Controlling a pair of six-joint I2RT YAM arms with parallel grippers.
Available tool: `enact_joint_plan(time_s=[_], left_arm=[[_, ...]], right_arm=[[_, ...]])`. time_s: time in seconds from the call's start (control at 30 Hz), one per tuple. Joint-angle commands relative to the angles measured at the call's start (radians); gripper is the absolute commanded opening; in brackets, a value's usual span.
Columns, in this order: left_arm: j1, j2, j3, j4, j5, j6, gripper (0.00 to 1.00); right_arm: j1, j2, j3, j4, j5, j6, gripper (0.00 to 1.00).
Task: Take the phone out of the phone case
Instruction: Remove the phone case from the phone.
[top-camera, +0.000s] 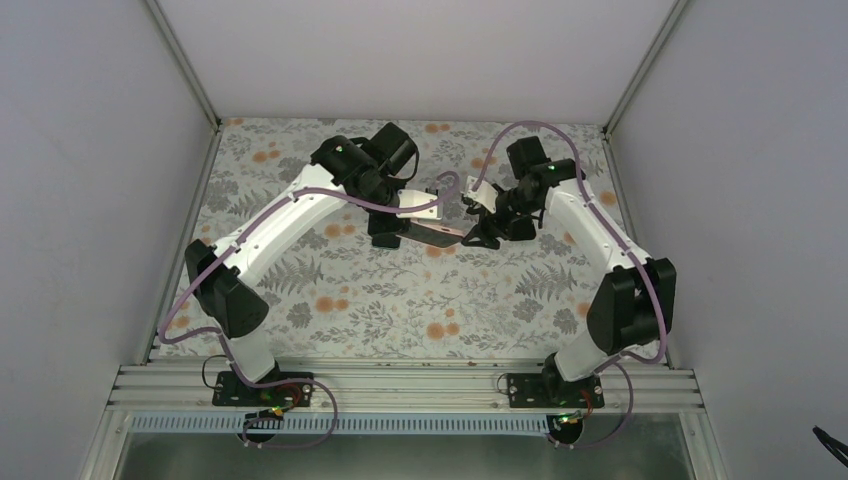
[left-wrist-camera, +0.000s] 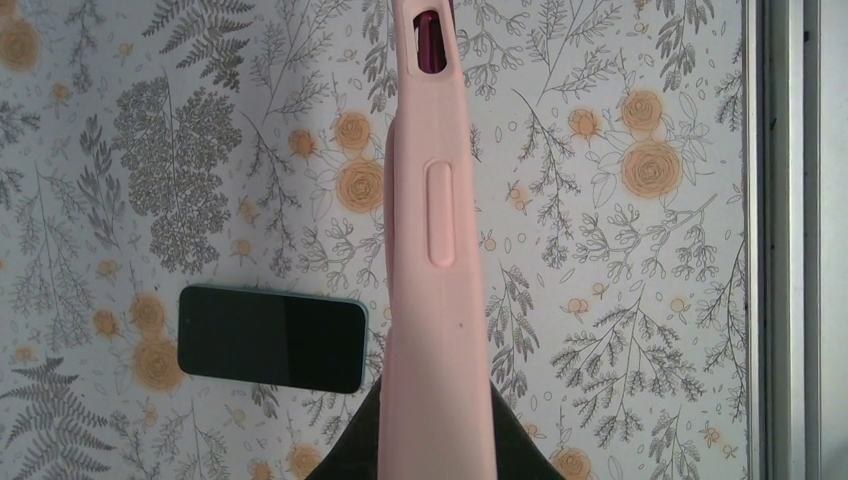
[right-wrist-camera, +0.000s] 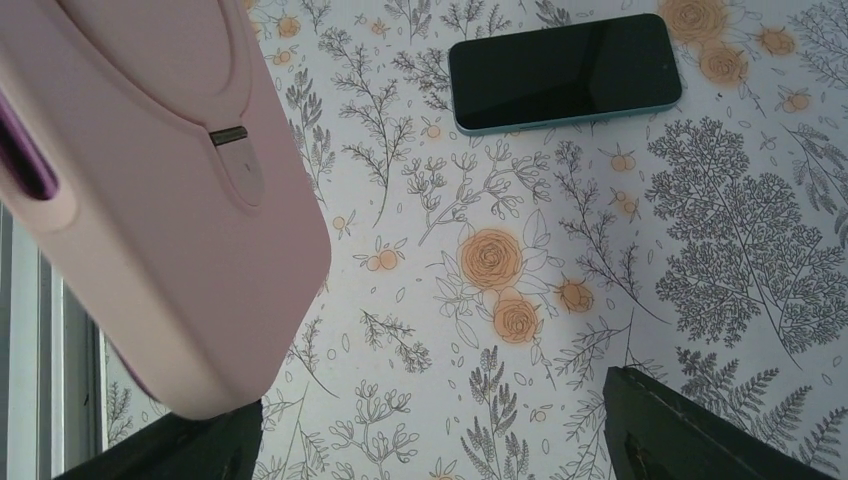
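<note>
Pink case (left-wrist-camera: 435, 300) clamped in your left gripper (left-wrist-camera: 432, 450); the phone is still in it, another lies bare on the tablecloth (left-wrist-camera: 620, 300), right gripper (right-wrist-camera: 430, 440) open beside the case. Slacken left and it could drop onto the other phone.

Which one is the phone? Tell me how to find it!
Look above the big flowery tablecloth. The phone is inside the pink case held up in the air. It's not the dark, shiny rectangle on the cloth, with a thin teal edge.
</note>
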Motion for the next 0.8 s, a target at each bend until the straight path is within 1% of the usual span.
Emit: enact_joint_plan(time_s=[0.0,0.1,0.3,0.4,0.63,0.77], left_arm=[[-0.003,-0.045,0.000,0.023,0.032,0.007,0.02],[-0.004,-0.044,0.007,0.022,0.051,0.007,0.02],[-0.022,-0.027,0.034,-0.009,0.105,0.007,0.02],[-0.044,-0.024,0.032,-0.021,0.108,0.008,0.02],[-0.068,-0.033,0.018,-0.022,0.119,0.006,0.02],[-0.072,-0.031,0.041,-0.008,0.138,0.006,0.02]], right_arm=[[-0.008,0.017,0.039,0.022,-0.075,0.003,0.84],[-0.007,0.019,0.041,0.047,-0.083,0.022,0.83],[-0.008,0.002,0.025,0.193,-0.048,0.117,0.81],[-0.008,0.007,0.039,0.248,-0.031,0.154,0.81],[-0.008,0.027,0.105,0.277,-0.014,0.183,0.81],[-0.006,0.039,0.117,0.278,-0.078,0.197,0.83]])
